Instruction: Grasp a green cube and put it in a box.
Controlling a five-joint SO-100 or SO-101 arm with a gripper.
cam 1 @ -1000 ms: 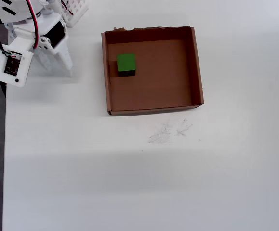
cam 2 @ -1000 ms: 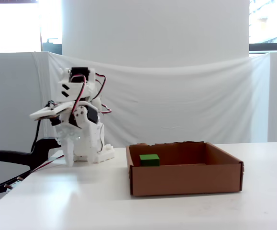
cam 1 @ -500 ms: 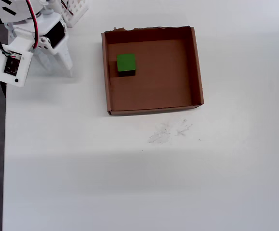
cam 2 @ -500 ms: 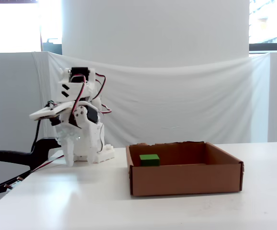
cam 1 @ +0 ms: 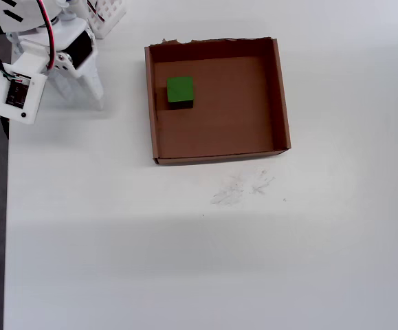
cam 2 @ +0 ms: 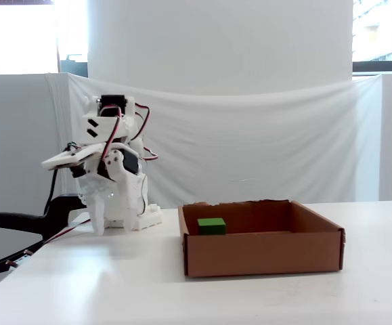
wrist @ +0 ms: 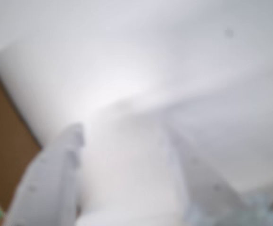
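A flat white tabletop (cam 1: 185,261) is seen across most of the overhead view, with a patch of faint grey scuff marks (cam 1: 242,188) near its middle. The arm's white slotted base (cam 1: 107,15) is cut off by the top edge there. In the fixed view, a white draped cloth (cam 2: 263,149) is hung behind the table, and a bright window (cam 2: 16,37) is shown at upper left.

The white surface (cam 1: 185,261) carries the brown box (cam 1: 279,96) near its far edge in the overhead view. The arm's base (cam 2: 131,215) stands left of the box, and faint grey scuffs (cam 1: 243,187) mark the surface just before it.
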